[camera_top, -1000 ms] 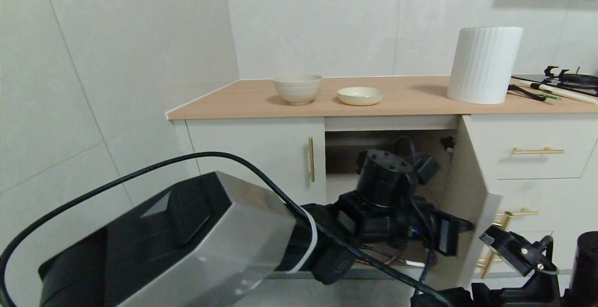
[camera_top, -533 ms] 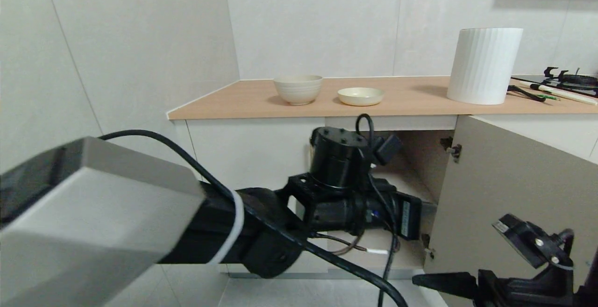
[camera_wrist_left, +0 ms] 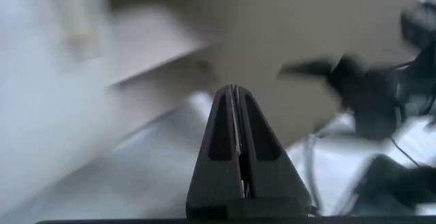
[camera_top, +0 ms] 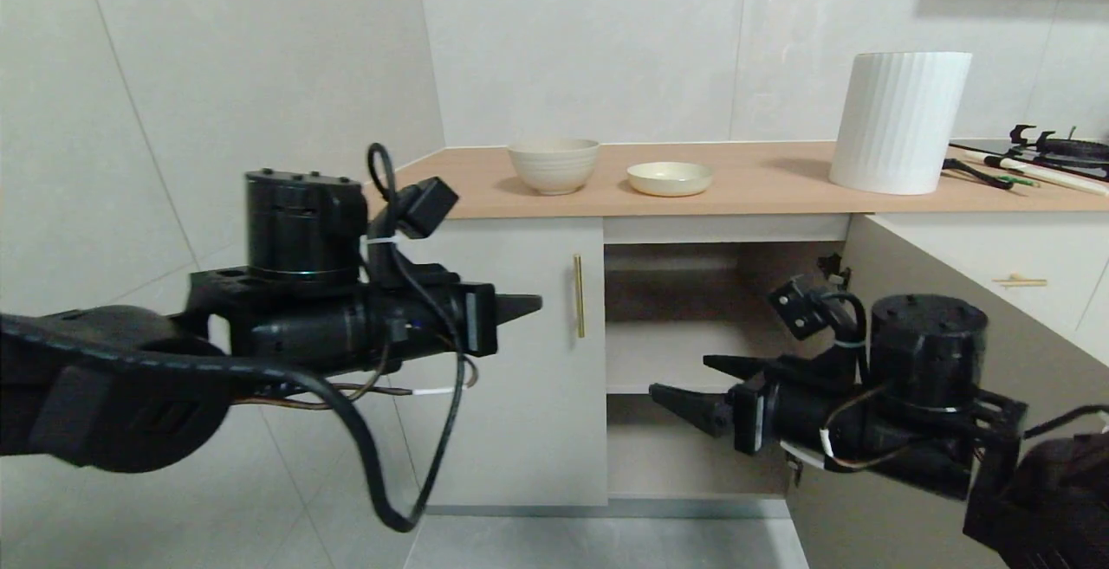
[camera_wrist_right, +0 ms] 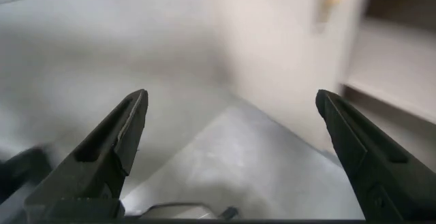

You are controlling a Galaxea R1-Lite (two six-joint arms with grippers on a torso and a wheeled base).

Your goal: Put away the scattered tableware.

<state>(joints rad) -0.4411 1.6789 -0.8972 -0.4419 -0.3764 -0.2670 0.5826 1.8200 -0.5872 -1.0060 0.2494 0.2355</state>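
Bowl (camera_top: 553, 164) and dish (camera_top: 669, 178) sit on the counter (camera_top: 780, 175) — left claw (camera_top: 528, 302) pinched closed, empty; right claw (camera_top: 680, 376) spread wide, empty.

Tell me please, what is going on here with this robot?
A bowl and a small dish stand on the counter, not yet put away. The cabinet door below is open. Neither arm holds anything: the left end effector is shut, near the closed door, and the right end effector is open before the open cabinet.

White ribbed canister (camera_top: 899, 119), wooden countertop (camera_top: 762, 177), tiled wall (camera_top: 589, 41)
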